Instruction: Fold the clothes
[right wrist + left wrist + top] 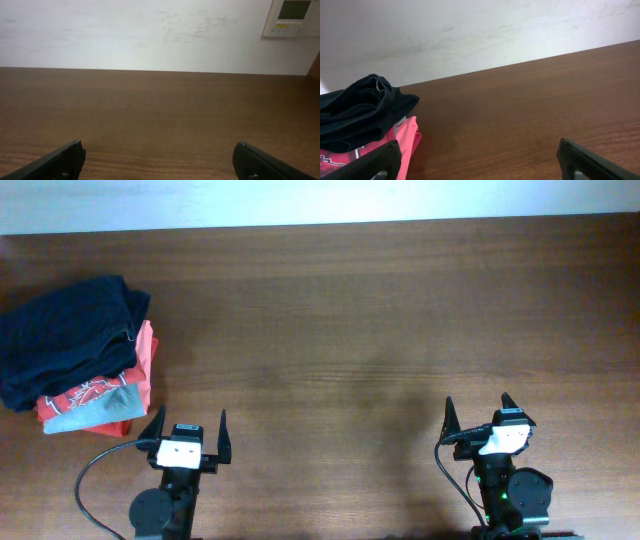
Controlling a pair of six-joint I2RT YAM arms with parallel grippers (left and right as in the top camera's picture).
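We see our left gripper [189,426] and right gripper [478,412] both spread wide and empty over the bench [350,310], the left one close beside the piled clothes [75,350].

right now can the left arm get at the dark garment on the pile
Probably yes: the dark garment lies uncovered, close ahead and left of the left arm's open fingers, with nothing blocking the way.
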